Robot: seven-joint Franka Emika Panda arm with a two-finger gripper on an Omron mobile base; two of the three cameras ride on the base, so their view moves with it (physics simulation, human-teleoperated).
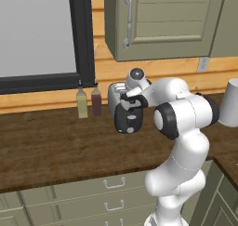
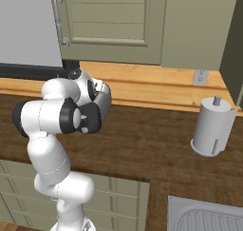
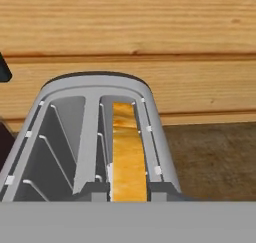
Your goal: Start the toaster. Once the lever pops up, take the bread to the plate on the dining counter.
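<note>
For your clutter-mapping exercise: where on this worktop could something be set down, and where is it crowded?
Bare wood lies in front of the two bottles, left of the toaster, and between the arm and the paper towel roll. It is crowded around the toaster, where the arm leans in.

**Kitchen worktop under green cabinets**

A dark wood-grain worktop (image 1: 51,146) runs over sage-green drawers (image 1: 88,192). Behind it, pale plank wall (image 2: 156,85) carries a socket (image 2: 200,76). Green wall cabinets (image 1: 162,20) hang beside a black-framed window (image 1: 37,34).
</note>
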